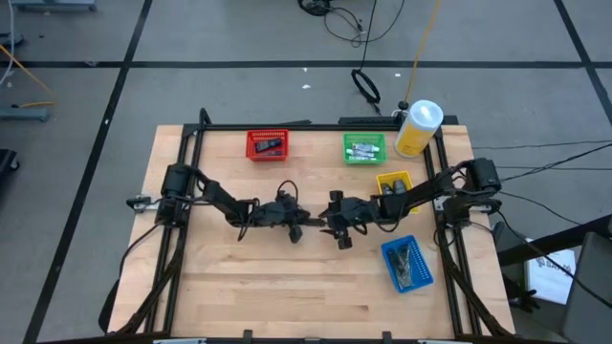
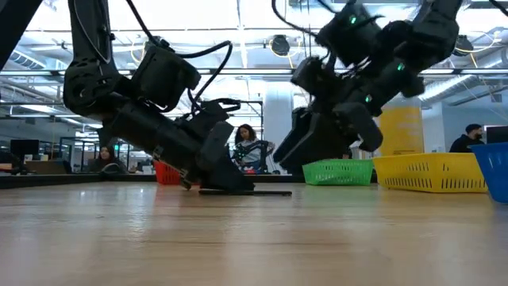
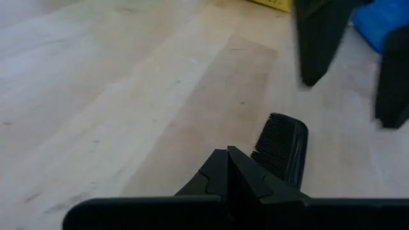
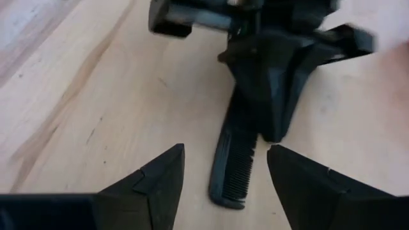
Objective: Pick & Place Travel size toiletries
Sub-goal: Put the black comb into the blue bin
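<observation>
A small black comb (image 4: 235, 165) lies flat on the wooden table near its middle; it also shows in the high view (image 1: 316, 228), the low view (image 2: 252, 191) and the left wrist view (image 3: 282, 145). My left gripper (image 1: 298, 227) is shut, its tips down at the comb. My right gripper (image 1: 337, 232) is open and a little above the table. Its two fingers (image 4: 160, 182) stand on either side of the comb's free end without touching it. Other small toiletries lie in the coloured bins. My left gripper rests its shut fingertips (image 4: 273, 131) on one long edge of the comb (image 4: 250, 137), about halfway along it. The fingers slant down from the table's left. The comb lies flat on the table. Whether it is pinched or only pressed, I cannot tell.
A red bin (image 1: 267, 144) and a green bin (image 1: 364, 148) stand at the far edge. A large yellow bottle with a white cap (image 1: 418, 128) stands beside the green bin. A yellow bin (image 1: 393, 182) and a blue bin (image 1: 407, 264) sit at the right. People show in the room behind.
</observation>
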